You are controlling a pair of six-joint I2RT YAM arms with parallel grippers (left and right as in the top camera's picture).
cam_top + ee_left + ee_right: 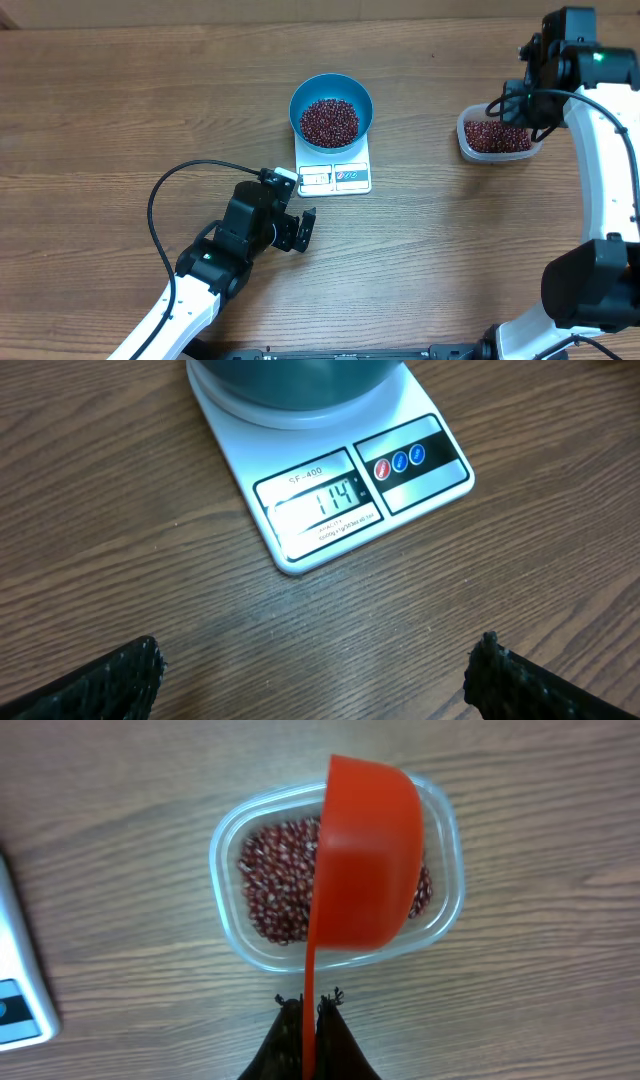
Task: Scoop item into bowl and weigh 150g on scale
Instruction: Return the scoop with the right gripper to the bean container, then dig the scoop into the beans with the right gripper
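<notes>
The blue bowl (304, 92) stands on the white scale (335, 178) and holds a heap of dark red beans (330, 121). In the left wrist view the scale (420, 420) shows 114 on its display, with the bowl's underside (295, 380) at the top edge. My left gripper (303, 230) (315, 660) is open and empty over bare table, just in front of the scale. My right gripper (311, 1005) is shut on the thin handle of the red scoop (368, 870). The scoop is turned on its side above the clear tub (225, 840), which holds more beans (275, 885).
The clear tub (480, 157) sits at the right of the table, well apart from the scale, under the right arm (600, 150). The scale's corner (15, 990) shows at the left edge of the right wrist view. A black cable (170, 185) loops from the left arm.
</notes>
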